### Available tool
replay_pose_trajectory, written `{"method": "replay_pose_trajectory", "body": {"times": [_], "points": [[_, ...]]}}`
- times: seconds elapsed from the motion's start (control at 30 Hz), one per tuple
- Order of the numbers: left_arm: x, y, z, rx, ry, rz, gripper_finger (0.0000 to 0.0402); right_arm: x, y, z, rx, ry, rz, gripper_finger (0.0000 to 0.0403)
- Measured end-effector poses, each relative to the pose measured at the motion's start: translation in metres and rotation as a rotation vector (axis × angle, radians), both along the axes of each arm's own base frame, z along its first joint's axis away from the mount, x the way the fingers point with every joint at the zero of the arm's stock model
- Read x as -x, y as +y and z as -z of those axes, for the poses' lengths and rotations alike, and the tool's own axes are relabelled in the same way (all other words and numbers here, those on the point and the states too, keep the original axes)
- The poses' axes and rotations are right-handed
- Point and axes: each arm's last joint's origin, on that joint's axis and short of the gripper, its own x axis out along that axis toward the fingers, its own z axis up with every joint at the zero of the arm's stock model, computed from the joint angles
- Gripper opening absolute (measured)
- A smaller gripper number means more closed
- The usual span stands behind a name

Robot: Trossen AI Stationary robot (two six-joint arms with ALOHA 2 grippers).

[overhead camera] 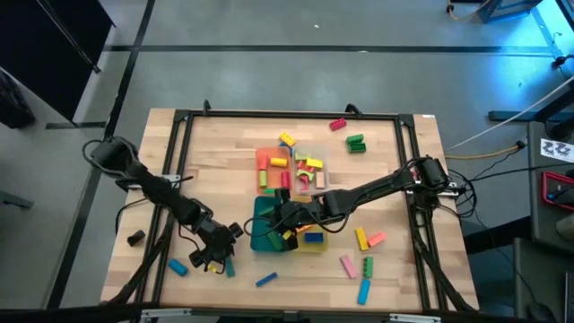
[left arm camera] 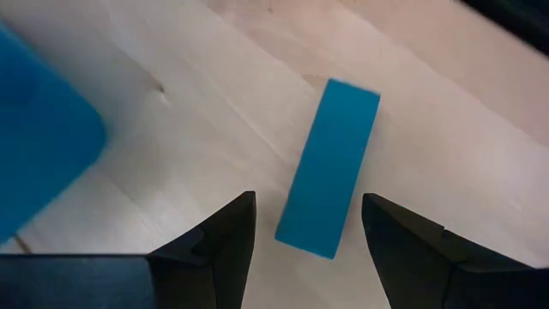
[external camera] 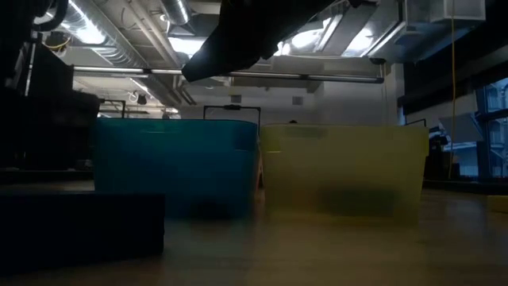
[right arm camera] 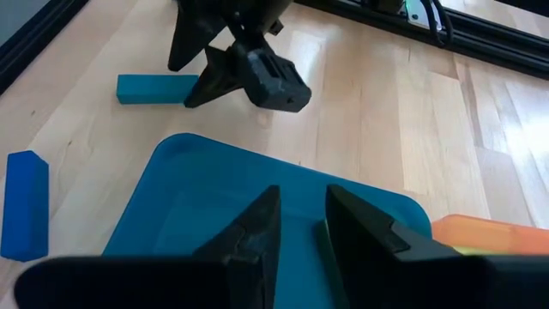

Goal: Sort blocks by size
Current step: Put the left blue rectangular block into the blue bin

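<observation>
The left pincer (left arm camera: 306, 225) hangs half open over a teal-blue block (left arm camera: 328, 168) lying flat on the worktop (left arm camera: 171, 112), the block's near end between its fingertips. Near the middle of the worktop, the right pincer (right arm camera: 302, 225) hovers slightly parted, empty, over the teal tray (right arm camera: 197, 184).

the left arm reaches in from the left edge, elbow bent, its left gripper (left arm camera: 307, 225) pointing down with fingers spread apart. the right arm stretches leftward, its right gripper (right arm camera: 300, 225) narrowly parted.
</observation>
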Motion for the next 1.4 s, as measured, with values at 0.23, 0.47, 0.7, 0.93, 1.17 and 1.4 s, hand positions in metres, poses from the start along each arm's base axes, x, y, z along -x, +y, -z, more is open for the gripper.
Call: {"method": "replay_pose_trajectory", "body": {"times": [0.23, 0.47, 0.7, 0.93, 1.17, 1.4], "points": [[-0.001, -0.001, 0.009, -0.018, 0.030, -0.002, 0.0195, 0.000, 0.000, 0.000, -0.005, -0.002, -0.006, 0.0097], [-0.002, 0.000, 0.009, -0.032, 0.019, 0.007, 0.0129, 0.000, 0.000, 0.000, -0.005, -0.002, -0.007, 0.0097], [0.000, 0.001, 0.003, -0.006, 0.025, -0.026, 0.0080, 0.000, 0.001, 0.000, -0.007, -0.006, -0.007, 0.0097], [0.002, 0.002, -0.018, 0.083, -0.015, -0.098, 0.0088, -0.003, 0.017, -0.019, -0.028, -0.063, -0.043, 0.0097], [0.008, 0.007, -0.052, 0.190, -0.135, -0.168, 0.0084, 0.006, 0.060, -0.036, -0.117, -0.097, -0.139, 0.0097], [0.006, 0.020, -0.077, 0.089, -0.406, -0.325, 0.0092, 0.027, 0.104, -0.035, -0.156, -0.064, -0.226, 0.0097]]}}
